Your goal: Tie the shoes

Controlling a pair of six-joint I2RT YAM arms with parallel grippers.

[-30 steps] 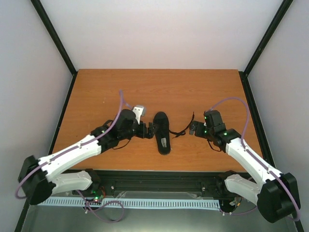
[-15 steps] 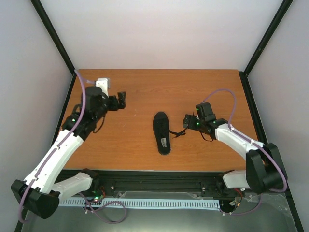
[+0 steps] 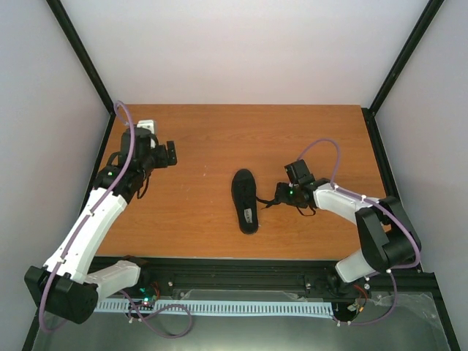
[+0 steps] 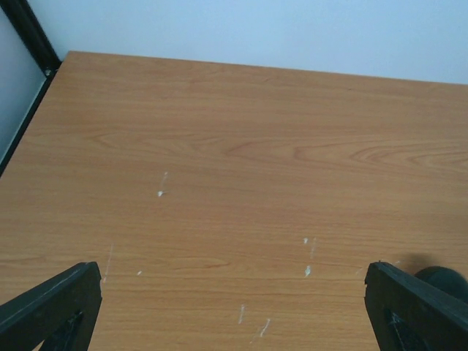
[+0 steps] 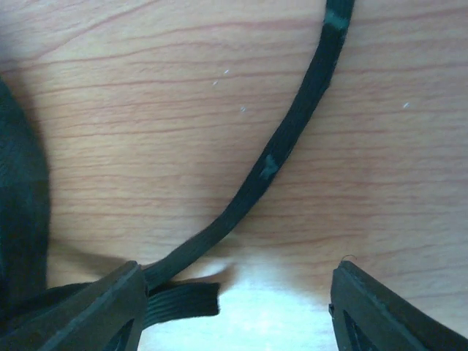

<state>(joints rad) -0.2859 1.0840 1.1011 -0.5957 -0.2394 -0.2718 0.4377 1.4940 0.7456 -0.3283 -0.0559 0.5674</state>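
Observation:
The black shoe (image 3: pixel 246 200) lies lengthwise near the table's middle, opening up. Its thin black lace (image 3: pixel 271 203) trails to the right on the wood. My right gripper (image 3: pixel 281 196) is open and low over this lace, just right of the shoe. In the right wrist view the lace (image 5: pixel 285 146) runs diagonally between the fingers of the right gripper (image 5: pixel 234 314), and a flat lace end (image 5: pixel 183 300) lies by the left finger. The shoe's dark side (image 5: pixel 22 205) fills the left edge. My left gripper (image 3: pixel 170 153) is open and empty at the far left, well away from the shoe.
The left wrist view shows the open left gripper (image 4: pixel 234 311) over bare scuffed wood, with the white back wall beyond. Black frame posts stand at the table's back corners (image 3: pixel 110 110).
My left arm has swung away from the shoe to the far left of the table. My right gripper has moved left and down, closer to the lace beside the shoe.

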